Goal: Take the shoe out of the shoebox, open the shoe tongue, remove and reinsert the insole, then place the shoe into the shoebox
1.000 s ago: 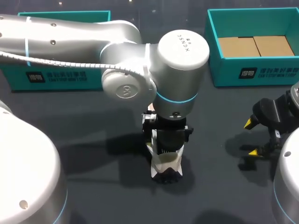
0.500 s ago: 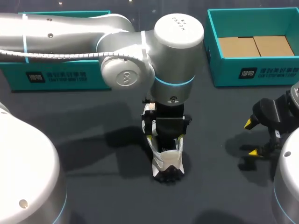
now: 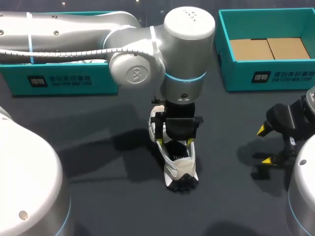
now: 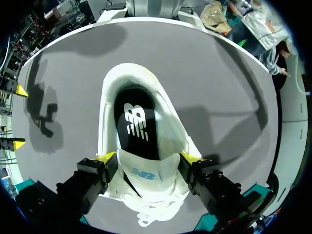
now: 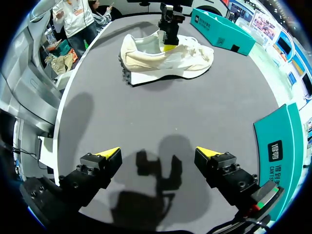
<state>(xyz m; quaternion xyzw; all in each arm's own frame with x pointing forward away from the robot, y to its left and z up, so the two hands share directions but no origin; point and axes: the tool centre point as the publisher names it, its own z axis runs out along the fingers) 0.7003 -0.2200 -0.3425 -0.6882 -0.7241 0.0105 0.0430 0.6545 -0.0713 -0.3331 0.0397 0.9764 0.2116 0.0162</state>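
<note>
Yellow tips, left: my left gripper (image 4: 147, 157) is closed to the shoe's width, with one tip pressed on each side of the white shoe (image 4: 109, 97) at its tongue (image 4: 146, 170).
Insole: black (image 4: 134, 122), lying inside the shoe ahead of my fingers.
Shoe: on its sole on the dark table (image 3: 98, 147), outside both boxes.
Right gripper (image 5: 157, 152): spread wide, holding nothing, well apart from the shoe.
Boxes: teal box (image 3: 236, 73) with cardboard inside at the far right; second teal box (image 3: 64, 81) at the far left.
</note>
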